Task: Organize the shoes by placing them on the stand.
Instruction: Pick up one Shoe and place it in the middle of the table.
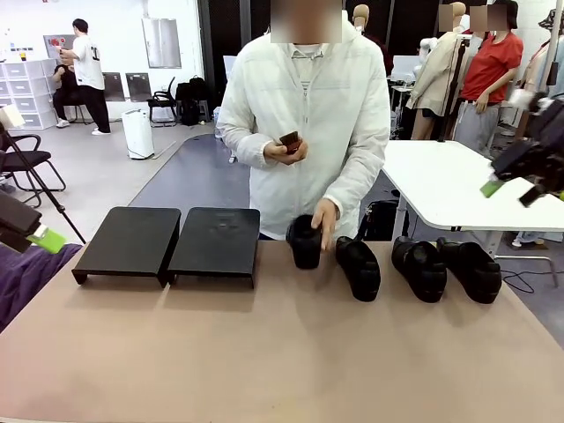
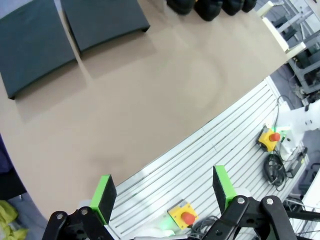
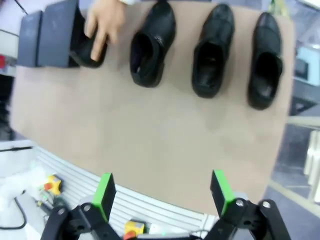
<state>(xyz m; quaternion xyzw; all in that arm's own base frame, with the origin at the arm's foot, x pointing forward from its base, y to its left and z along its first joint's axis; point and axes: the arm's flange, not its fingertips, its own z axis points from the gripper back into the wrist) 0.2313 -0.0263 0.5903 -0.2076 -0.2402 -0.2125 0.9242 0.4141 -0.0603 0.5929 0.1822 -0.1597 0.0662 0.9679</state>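
Jaws spread wide and nothing held, the left gripper (image 2: 163, 192) and the right gripper (image 3: 162, 192) are pictured hanging above the near edge of the table (image 1: 264, 352). Four black shoes (image 1: 419, 269) are lined up toward 2 o'clock from the table's middle in the front view, and the one nearest the stands is touched by a person's hand (image 1: 326, 216). Two stands (image 1: 216, 240), side by side, sit bare at 10 o'clock. No shoe is placed yet. A first pick is judged due: a shoe clear of the hand is to be gripped, probably by the right gripper, and carried across.
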